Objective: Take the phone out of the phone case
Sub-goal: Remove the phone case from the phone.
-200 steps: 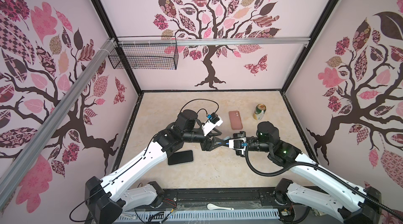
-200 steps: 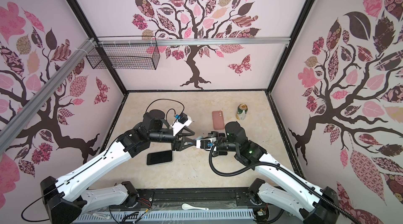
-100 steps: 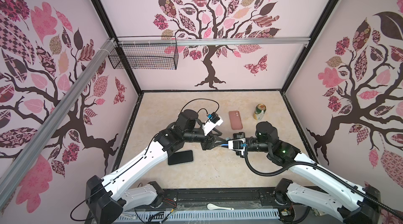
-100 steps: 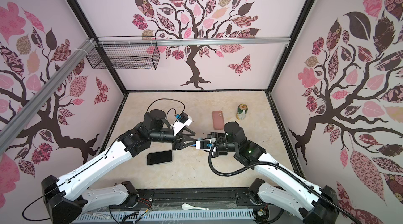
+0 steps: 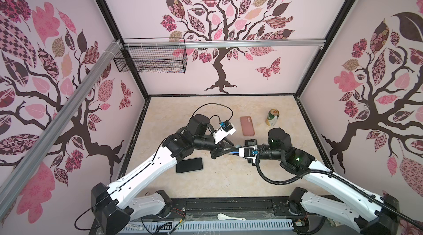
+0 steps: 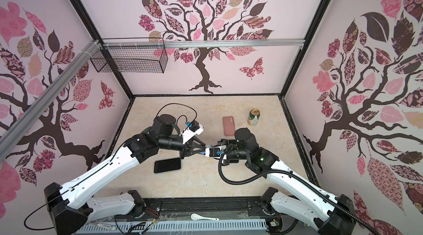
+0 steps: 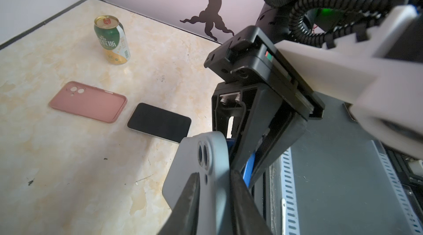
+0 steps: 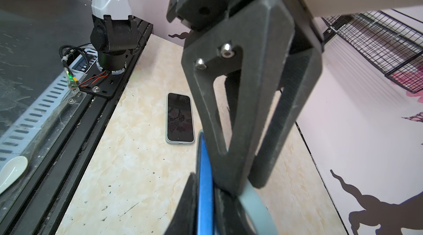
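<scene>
— Look, the left gripper [image 7: 214, 175] has just snapped in. A second ago its jaws stood wide; now they pinch the grey case [image 7: 212, 147] from both faces.

— And the right gripper [image 8: 206, 190]?

— No change there. It's clamped tight on a thin blue edge, the blue phone [image 8: 203, 158] I'd say. The two are nose to nose, all of it in mid-air over the table [image 5: 206, 117].

— So both ends are held. What does that buy them?

— My guess is the peel can start: one holds the phone, the other drags the case off. How much of the phone still sits inside, I can't tell.

— The case looks soft.

— Matte, rubbery, with rounded corners and two round lens holes. It should bend rather than snap. The blue edge is hard and glossy, maybe slippery.

— And further out?

— A bare phone [image 5: 189, 165] lies flat on the near side, black glass up, pale rim, mirroring the wallpaper. Beyond the grippers there's a pink case [image 5: 247, 125], the same matte stuff, lying flat and empty. Then a can [image 5: 272, 117], green and gold, upright. The top is marbled beige, a bit scuffed.
</scene>
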Tool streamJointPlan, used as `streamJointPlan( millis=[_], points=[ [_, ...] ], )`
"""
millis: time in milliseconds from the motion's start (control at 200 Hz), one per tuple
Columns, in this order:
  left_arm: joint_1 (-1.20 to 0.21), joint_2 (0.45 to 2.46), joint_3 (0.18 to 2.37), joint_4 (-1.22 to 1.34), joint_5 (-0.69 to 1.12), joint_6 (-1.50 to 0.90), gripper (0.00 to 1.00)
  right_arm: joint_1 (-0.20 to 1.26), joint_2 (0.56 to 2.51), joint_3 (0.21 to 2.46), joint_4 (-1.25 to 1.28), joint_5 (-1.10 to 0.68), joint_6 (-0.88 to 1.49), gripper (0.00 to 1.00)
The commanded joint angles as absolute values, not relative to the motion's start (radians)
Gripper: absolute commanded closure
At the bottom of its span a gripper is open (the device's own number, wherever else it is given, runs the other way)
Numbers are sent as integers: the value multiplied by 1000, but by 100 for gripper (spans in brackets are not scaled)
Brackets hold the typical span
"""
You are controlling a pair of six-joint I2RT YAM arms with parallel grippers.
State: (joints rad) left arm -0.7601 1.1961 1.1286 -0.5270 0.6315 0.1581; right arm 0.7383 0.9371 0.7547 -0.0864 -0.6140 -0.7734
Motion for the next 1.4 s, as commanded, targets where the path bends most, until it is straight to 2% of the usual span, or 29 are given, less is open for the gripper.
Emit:
streamJointPlan(
  millis=[0, 185, 395, 745, 1395],
  points=[
    [-756, 1218, 1150, -598, 617, 182, 81, 744, 912, 811, 25, -649, -768, 100],
    [-756, 1215, 1157, -584, 605, 178, 100, 745, 906, 811, 13, -646, -775, 100],
    [-756, 1209, 1170, -575, 577, 167, 100, 745, 906, 814, -4, -658, -783, 100],
    [-741, 1215, 1194, -573, 410, 116, 100, 773, 912, 815, -68, -682, -814, 100],
    [-628, 1198, 1165, -582, 352, 43, 100, 786, 896, 788, -58, -698, -784, 100]
  ],
)
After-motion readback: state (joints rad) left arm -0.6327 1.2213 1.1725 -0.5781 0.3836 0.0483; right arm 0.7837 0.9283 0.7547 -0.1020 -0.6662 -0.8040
